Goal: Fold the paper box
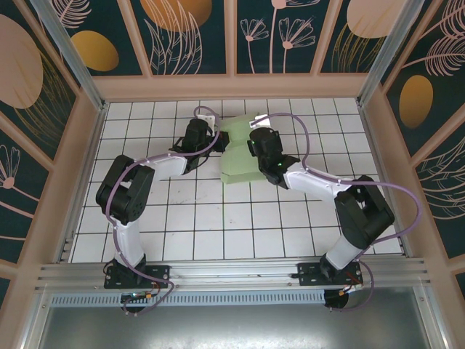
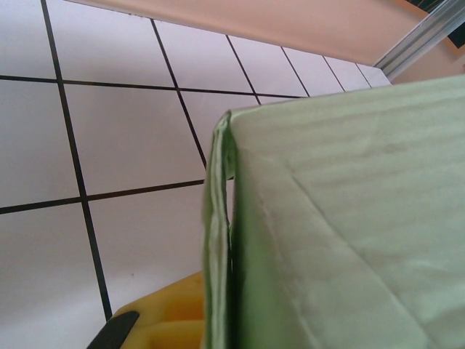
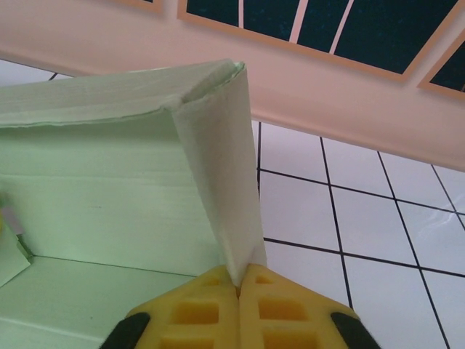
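The paper box (image 1: 236, 163) is a pale mint-green card piece lying mid-table on the white tiles, partly raised between the two arms. My left gripper (image 1: 216, 142) is at its left edge. In the left wrist view a doubled wall of the paper box (image 2: 349, 218) runs down into the left gripper (image 2: 218, 327); one yellow finger (image 2: 163, 320) shows beside it, the other is hidden behind the card. My right gripper (image 1: 251, 143) is at the box's right side. In the right wrist view its yellow fingers (image 3: 196, 313) are pinched on a standing side flap (image 3: 221, 182) of the paper box (image 3: 102, 196) at the right gripper (image 3: 238, 282).
The tiled floor (image 1: 218, 225) lies open in front of the box. Peach walls (image 1: 232, 87) with dark floral panels ring the work area, close behind the box. A purple cable (image 1: 305, 138) loops off the right arm.
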You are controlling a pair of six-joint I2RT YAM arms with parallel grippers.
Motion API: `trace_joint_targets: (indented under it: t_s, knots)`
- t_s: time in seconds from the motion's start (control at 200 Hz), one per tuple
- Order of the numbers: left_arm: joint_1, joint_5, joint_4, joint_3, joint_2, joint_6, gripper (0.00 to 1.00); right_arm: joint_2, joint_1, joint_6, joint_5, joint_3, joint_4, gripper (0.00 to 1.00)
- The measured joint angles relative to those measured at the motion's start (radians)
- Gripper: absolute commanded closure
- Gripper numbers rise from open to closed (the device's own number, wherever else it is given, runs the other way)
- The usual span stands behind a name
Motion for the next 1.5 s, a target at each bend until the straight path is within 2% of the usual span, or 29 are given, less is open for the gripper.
trace_joint_targets:
  t_s: [0.055,0.11,0.365,0.425,0.48,0.515,0.556,0.746,0.781,0.816,0.836,0.866,1.031,1.066,1.091,1.131,1.161,1.326,1.381,1.496]
  knots:
    - [0.0,0.0,0.0,0.0,0.0,0.0,1.0,0.007,0.0,-0.009,0.006,0.004,0.0,0.86]
    - [0.0,0.0,0.0,0.0,0.0,0.0,1.0,0.014,0.0,-0.015,0.016,0.009,-0.001,1.0]
    - [0.0,0.0,0.0,0.0,0.002,0.0,1.0,0.025,0.016,-0.043,0.07,0.013,0.001,1.0]
    - [0.0,0.0,-0.003,0.0,0.002,0.0,1.0,0.034,0.021,-0.046,0.087,0.015,0.004,0.84]
    - [0.0,0.0,-0.007,0.0,0.002,0.0,1.0,0.044,0.026,-0.056,0.105,0.017,0.013,0.81]
    - [0.0,0.001,-0.007,0.0,0.002,0.0,1.0,0.051,0.029,-0.064,0.116,0.017,0.018,0.85]
    - [-0.001,0.0,-0.007,0.0,0.002,0.0,1.0,0.06,0.033,-0.072,0.134,0.018,0.022,1.0]
    - [-0.001,0.0,-0.014,0.0,0.002,-0.008,1.0,0.1,0.05,-0.125,0.222,0.047,0.036,1.0]
    - [-0.001,0.0,-0.014,0.0,0.002,-0.012,1.0,0.107,0.055,-0.13,0.24,0.053,0.04,0.87]
    - [0.0,0.0,-0.013,0.001,0.002,-0.015,1.0,0.113,0.06,-0.134,0.26,0.055,0.051,0.85]
    - [0.0,0.0,-0.014,0.001,0.002,-0.015,1.0,0.116,0.061,-0.137,0.269,0.055,0.053,0.86]
    - [0.0,0.002,-0.014,0.001,0.002,-0.016,1.0,0.12,0.064,-0.145,0.285,0.055,0.06,1.0]
    - [-0.007,0.011,-0.013,0.004,0.002,-0.023,1.0,0.131,0.065,-0.151,0.337,0.061,0.076,1.0]
    - [-0.007,0.012,-0.013,0.006,0.002,-0.023,1.0,0.135,0.066,-0.151,0.348,0.062,0.082,0.83]
    - [-0.007,0.012,-0.013,0.008,0.002,-0.023,1.0,0.137,0.066,-0.154,0.355,0.062,0.086,0.8]
    - [-0.007,0.016,-0.012,0.01,0.002,-0.024,1.0,0.141,0.067,-0.162,0.369,0.062,0.095,0.87]
    - [-0.007,0.019,-0.01,0.01,0.002,-0.025,1.0,0.142,0.067,-0.165,0.377,0.061,0.103,1.0]
    - [-0.008,0.027,0.0,0.013,0.002,-0.031,1.0,0.146,0.068,-0.188,0.403,0.061,0.137,1.0]
    - [-0.008,0.027,0.001,0.014,0.002,-0.031,1.0,0.147,0.068,-0.19,0.407,0.061,0.144,0.84]
    - [-0.007,0.025,0.0,0.015,0.002,-0.035,1.0,0.147,0.068,-0.202,0.41,0.054,0.178,0.59]
